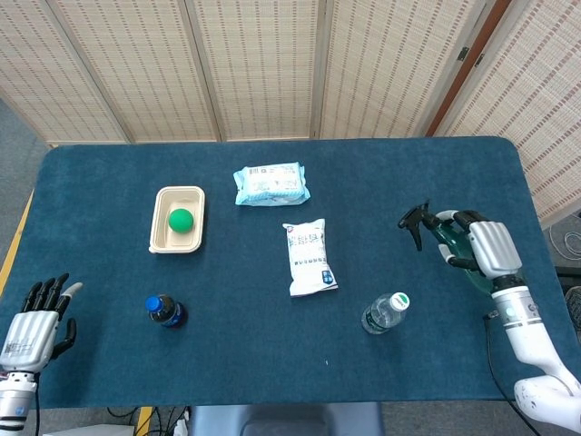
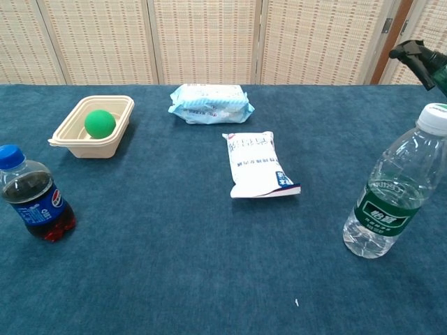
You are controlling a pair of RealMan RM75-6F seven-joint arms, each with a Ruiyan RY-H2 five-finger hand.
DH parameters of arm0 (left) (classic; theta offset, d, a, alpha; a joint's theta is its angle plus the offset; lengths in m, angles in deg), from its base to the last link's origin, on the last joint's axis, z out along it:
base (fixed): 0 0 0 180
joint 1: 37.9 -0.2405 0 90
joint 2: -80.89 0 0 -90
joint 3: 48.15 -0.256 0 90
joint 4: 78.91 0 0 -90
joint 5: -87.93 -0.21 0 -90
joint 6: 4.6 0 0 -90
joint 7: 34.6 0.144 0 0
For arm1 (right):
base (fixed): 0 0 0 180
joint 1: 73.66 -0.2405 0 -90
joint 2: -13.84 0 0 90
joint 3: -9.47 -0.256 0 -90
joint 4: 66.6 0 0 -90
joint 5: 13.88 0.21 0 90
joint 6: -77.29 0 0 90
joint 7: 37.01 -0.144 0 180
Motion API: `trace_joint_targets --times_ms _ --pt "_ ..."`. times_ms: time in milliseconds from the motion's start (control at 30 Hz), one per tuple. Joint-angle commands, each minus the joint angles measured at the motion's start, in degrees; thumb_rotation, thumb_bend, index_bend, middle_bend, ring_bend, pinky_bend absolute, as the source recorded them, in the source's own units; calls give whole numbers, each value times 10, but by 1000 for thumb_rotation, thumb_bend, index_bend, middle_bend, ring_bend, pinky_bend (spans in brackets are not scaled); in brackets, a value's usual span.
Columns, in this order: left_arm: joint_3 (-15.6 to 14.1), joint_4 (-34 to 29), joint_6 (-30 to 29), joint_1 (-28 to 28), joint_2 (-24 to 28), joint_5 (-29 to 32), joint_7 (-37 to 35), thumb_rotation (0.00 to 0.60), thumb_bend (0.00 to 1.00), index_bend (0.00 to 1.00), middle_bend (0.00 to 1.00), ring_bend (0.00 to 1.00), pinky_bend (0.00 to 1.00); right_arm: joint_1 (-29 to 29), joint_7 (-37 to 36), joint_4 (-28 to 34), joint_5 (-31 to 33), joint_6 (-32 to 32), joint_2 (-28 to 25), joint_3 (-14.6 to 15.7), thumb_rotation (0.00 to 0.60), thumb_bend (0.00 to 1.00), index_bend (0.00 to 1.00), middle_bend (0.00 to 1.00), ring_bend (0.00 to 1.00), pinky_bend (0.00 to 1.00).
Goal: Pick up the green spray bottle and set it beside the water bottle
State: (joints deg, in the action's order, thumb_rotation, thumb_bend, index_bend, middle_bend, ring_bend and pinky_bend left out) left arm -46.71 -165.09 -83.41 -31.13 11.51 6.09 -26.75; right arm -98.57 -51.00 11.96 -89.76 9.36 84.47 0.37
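My right hand [image 1: 486, 245] grips the green spray bottle [image 1: 447, 238] at the right side of the table, lifted off the cloth. Its black nozzle [image 1: 413, 221] points left; in the chest view only the nozzle [image 2: 415, 54] shows at the top right edge. The clear water bottle [image 1: 385, 312] with a white cap and green label stands upright, nearer the front and to the left of the hand; in the chest view this water bottle [image 2: 392, 189] is at the right. My left hand [image 1: 36, 323] hangs at the table's front left corner, fingers apart, holding nothing.
A white snack pack [image 1: 309, 257] lies mid-table and a pale blue wipes pack [image 1: 270, 184] behind it. A beige tray [image 1: 164, 235] holds a green ball [image 1: 181, 219]. A small cola bottle [image 1: 166, 311] stands at the front left.
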Motion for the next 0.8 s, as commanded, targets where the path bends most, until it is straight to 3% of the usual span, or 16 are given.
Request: trace_joint_targets --times_ms 33,500,800 --pt "0 -3 2 1 0 2 4 600 614 141 52 0 0 15 -44 -26 -28 -37 22 0 600 299 417 449 299 448" --pt "-2 -20 -1 0 -2 7 27 600 613 141 52 0 0 62 -192 -107 -108 -190 102 2 600 297 418 453 305 453" --pt "0 -40 -3 1 1 11 52 600 613 141 52 0 0 76 -259 -177 -112 -213 141 3 600 296 418 453 306 453"
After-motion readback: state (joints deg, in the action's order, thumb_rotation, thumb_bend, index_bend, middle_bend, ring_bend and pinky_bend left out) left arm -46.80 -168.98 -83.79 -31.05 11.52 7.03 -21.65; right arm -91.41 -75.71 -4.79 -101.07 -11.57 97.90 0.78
